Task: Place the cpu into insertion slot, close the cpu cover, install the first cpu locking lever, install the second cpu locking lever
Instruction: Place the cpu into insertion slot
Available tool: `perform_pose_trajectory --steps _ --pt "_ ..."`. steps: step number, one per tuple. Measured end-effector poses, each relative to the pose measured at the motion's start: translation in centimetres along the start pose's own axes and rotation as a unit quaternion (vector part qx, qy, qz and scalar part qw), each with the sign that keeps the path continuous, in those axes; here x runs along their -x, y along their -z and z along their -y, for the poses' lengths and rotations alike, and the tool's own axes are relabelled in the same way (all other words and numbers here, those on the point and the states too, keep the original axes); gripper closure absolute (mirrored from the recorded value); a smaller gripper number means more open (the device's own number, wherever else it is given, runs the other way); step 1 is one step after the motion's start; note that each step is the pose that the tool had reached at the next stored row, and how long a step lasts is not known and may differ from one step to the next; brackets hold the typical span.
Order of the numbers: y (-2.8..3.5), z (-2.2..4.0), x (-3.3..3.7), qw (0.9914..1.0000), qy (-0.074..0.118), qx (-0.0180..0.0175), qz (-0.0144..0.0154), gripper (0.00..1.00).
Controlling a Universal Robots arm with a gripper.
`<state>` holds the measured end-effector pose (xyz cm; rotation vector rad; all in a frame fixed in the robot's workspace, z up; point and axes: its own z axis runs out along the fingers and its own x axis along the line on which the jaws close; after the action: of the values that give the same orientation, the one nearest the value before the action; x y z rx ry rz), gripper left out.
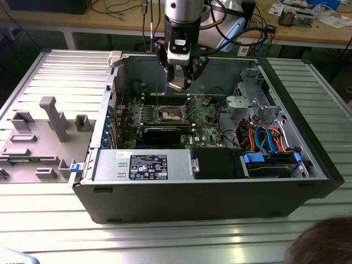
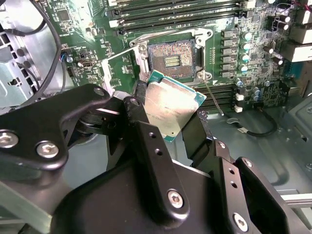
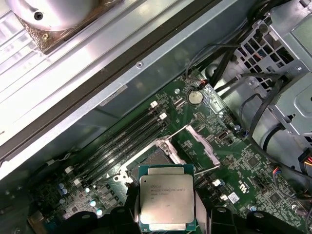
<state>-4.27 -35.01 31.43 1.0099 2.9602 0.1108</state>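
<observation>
We see the gripper (image 1: 181, 76) in the upper middle of the exterior view, closed tight on the cpu (image 2: 168, 109). The cpu hangs above the slot (image 2: 170, 54), not touching it. The cover (image 3: 201, 145) is open.

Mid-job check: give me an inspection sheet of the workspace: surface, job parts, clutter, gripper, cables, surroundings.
Surface: ribbed metal table with the open computer case lying on it.
Job's things: cpu is held above the board, not seated. The insertion slot is empty. The cpu cover is swung open.
Clutter: a grey fixture tray on the table, to the exterior view's left of the case.
Grippers: gripper has its fingers closed on the cpu's edges.
Cables: orange and blue cables inside the case, and black cables by the arm.
Surroundings: a wooden bench behind, and a person's head at the near edge.
</observation>
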Motion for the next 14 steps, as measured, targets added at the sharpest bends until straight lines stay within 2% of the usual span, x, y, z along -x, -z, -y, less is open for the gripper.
perform_pose_trajectory --steps 9,14 --pt "-0.07 0.01 0.0 0.99976 -0.022 -0.0001 0.0018 0.45" --pt "-0.11 0.01 0.0 0.99918 -0.04 0.0 0.0032 0.45"
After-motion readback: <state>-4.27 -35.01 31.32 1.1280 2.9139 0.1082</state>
